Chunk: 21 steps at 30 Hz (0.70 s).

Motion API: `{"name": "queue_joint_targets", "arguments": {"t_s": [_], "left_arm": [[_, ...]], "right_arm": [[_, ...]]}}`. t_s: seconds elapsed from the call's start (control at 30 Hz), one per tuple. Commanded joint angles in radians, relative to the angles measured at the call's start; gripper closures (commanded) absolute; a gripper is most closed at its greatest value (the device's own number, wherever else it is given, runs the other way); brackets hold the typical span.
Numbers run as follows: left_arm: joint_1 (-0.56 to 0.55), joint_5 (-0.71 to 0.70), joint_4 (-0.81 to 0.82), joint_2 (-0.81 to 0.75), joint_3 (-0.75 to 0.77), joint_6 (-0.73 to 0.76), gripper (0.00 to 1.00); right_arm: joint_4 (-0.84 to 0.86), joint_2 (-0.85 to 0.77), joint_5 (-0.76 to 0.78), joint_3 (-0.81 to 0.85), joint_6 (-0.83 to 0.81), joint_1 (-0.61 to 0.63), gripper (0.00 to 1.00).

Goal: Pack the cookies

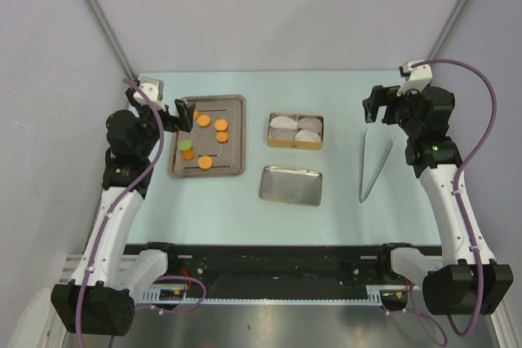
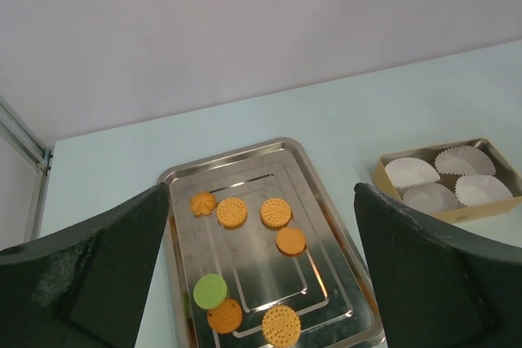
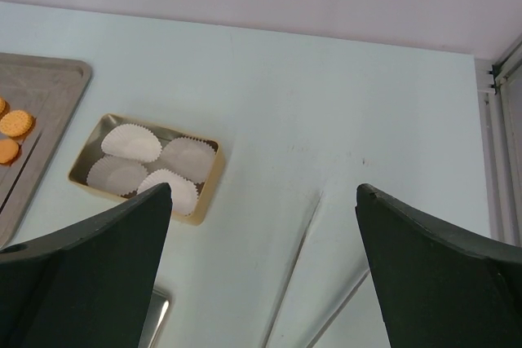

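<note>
Several orange cookies (image 1: 221,125) and one light green cookie (image 1: 187,145) lie on a steel tray (image 1: 232,156) at the left. The left wrist view shows the orange cookies (image 2: 276,213), the green one (image 2: 210,291) and the tray (image 2: 245,258) below my left gripper (image 2: 261,201). That gripper (image 1: 181,113) hovers open and empty over the tray's far left corner. A gold box (image 1: 295,147) holding white paper liners (image 1: 285,124) sits mid-table, also in the right wrist view (image 3: 210,185). My right gripper (image 1: 377,105) is open and empty, high at the far right.
A smaller steel tray (image 1: 290,184) lies in front of the gold box. A pair of metal tongs (image 1: 375,165) lies on the table under the right arm. The gold box (image 2: 457,213) shows at the right of the left wrist view.
</note>
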Motion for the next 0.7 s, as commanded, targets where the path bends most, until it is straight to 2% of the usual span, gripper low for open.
{"name": "queue_joint_targets", "arguments": {"t_s": [0.0, 0.07, 0.13, 0.2, 0.3, 0.5, 0.67], "left_arm": [[-0.006, -0.01, 0.034, -0.019, 0.001, 0.022, 0.0], [-0.006, -0.011, 0.024, -0.021, 0.001, 0.03, 0.0], [-0.006, -0.017, 0.022, -0.019, -0.006, 0.034, 0.0], [-0.006, -0.019, 0.025, -0.022, -0.017, 0.038, 0.0], [-0.006, -0.016, 0.031, -0.018, -0.032, 0.036, 0.0], [-0.006, -0.016, 0.03, -0.007, -0.041, 0.038, 0.0], [-0.005, -0.016, 0.028, -0.007, -0.052, 0.047, 0.0]], "right_arm": [[0.009, -0.033, 0.018, -0.007, -0.005, -0.005, 0.0], [-0.02, -0.022, 0.034, -0.013, -0.022, 0.003, 0.0], [-0.063, 0.014, 0.16, -0.013, -0.006, 0.019, 0.0], [-0.135, 0.045, 0.198, -0.015, -0.013, 0.027, 0.0], [-0.215, 0.108, 0.226, -0.019, -0.003, 0.029, 0.0], [-0.252, 0.22, 0.226, -0.055, 0.037, 0.036, 0.0], [-0.251, 0.331, 0.258, -0.059, 0.033, 0.067, 0.07]]}}
